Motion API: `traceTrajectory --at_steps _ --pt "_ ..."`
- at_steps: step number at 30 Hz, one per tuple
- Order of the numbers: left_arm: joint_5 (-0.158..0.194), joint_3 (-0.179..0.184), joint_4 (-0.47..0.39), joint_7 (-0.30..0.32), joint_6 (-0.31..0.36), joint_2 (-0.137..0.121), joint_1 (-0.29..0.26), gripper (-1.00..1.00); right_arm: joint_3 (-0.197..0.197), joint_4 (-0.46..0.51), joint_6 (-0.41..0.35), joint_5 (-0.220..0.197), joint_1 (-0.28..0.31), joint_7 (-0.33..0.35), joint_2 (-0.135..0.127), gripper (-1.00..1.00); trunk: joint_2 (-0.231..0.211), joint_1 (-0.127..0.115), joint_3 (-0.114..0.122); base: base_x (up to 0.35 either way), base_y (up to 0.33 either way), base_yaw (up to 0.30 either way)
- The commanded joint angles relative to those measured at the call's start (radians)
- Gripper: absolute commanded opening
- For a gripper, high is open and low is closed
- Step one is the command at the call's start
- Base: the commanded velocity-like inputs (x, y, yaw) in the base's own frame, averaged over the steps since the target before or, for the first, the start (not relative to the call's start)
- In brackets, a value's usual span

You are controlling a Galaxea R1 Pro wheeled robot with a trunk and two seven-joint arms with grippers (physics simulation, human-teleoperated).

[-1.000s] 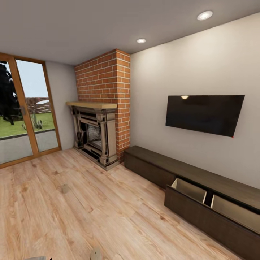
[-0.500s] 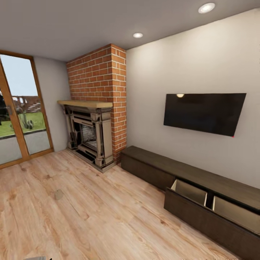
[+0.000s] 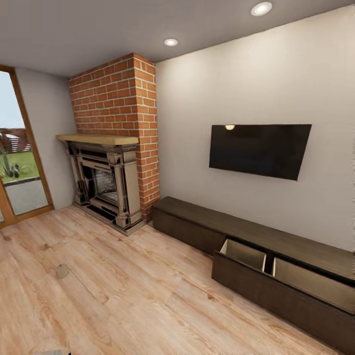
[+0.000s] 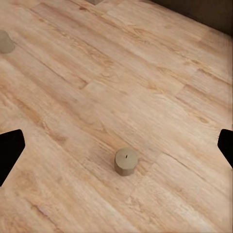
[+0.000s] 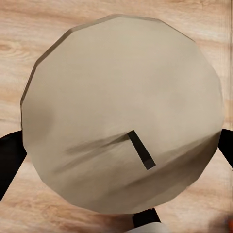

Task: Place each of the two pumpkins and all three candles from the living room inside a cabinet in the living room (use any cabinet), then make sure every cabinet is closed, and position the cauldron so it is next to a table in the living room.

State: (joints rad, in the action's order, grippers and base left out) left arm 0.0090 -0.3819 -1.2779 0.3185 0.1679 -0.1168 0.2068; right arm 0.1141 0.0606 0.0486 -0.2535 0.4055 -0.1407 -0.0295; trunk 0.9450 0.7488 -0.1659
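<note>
Right up close, the right gripper [image 5: 121, 145] is clenched on a candle [image 5: 124, 111]: its two dark fingers press the candle's left and right sides, and the flat top with its short dark wick faces the right wrist camera, with wooden floor [image 5: 29, 29] behind it. The left gripper [image 4: 119, 145] is released, its dark fingertips [image 4: 8, 150] spread wide at either edge of the left wrist view and grasping nothing; between them, on the bare boards, a second candle [image 4: 125, 161] stands upright, and a third candle [image 4: 5, 42] rests well apart from it.

From the head camera, one candle [image 3: 62, 270] sits on the floor at near left. The cabinet [image 3: 256, 246] runs along the right-hand wall under a dark wall screen [image 3: 259, 150]; its near-right drawer [image 3: 291, 291] stands pulled out, showing two pale compartments. A brick fireplace [image 3: 111, 162] fills the far corner, and a glazed door [image 3: 17, 167] lies at far left.
</note>
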Motion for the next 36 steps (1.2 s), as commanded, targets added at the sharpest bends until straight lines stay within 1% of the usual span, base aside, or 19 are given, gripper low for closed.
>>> traceTrajectory --at_steps 1,6,12,17,22,36 --pt "0.001 -0.002 -0.002 0.005 0.007 0.0 0.0 1.0 0.007 -0.001 0.005 -0.003 0.001 0.003 0.0 -1.0 0.001 0.0 -0.002 0.0 0.0 -0.203" --pt "0.001 -0.002 -0.002 0.005 0.007 0.0 0.0 1.0 0.007 -0.001 0.005 -0.003 0.001 0.003 0.0 -1.0 0.001 0.0 -0.009 0.016 0.009 -0.204" --pt "0.001 -0.002 -0.001 0.005 0.007 0.0 0.0 1.0 0.007 0.0 0.005 -0.003 0.001 0.003 0.0 -1.0 0.001 0.0 -0.016 0.183 0.153 -0.203" --pt "0.003 -0.002 0.045 0.006 0.008 0.0 0.0 1.0 0.007 0.0 0.005 -0.003 0.001 0.003 0.001 -1.0 0.001 0.0 -0.022 0.229 0.194 -0.182" --pt "0.005 -0.002 0.066 0.007 0.008 0.0 -0.001 1.0 0.006 0.003 0.005 -0.001 0.001 0.003 0.004 -1.0 0.001 0.0 -0.024 0.235 0.202 -0.05" --pt "0.006 -0.002 0.07 0.007 0.008 -0.001 0.0 1.0 0.005 0.004 0.005 -0.001 0.001 0.003 0.006 -1.0 0.001 0.0 -0.025 0.23 0.229 -0.004"
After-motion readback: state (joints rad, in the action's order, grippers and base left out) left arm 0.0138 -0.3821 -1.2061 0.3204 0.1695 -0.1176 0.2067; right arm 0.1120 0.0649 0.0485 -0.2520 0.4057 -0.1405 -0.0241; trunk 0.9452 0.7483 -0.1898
